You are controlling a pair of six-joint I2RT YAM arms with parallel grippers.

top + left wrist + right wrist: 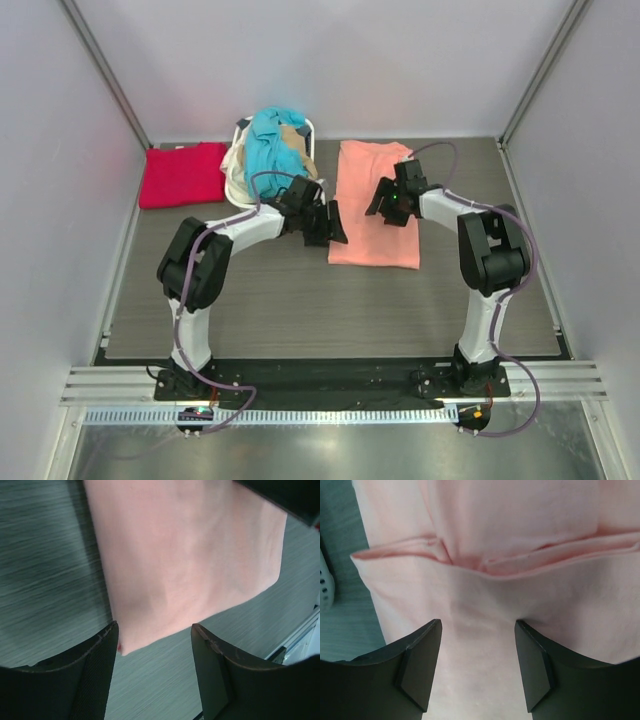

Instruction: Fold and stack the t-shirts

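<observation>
Currently the salmon-pink t-shirt lies flat on the surface, just right of the laundry basket. The left fingers and right fingers stand open and empty above it. Soft, light and limp, it is probably best pinched at its hem corners.

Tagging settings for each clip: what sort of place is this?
Probably a lab test cell, not a home: plain white walls on metal framing, a grey table, robot arms bolted to a rail.

Table, pink shirt, red shirt, likely basket
</observation>
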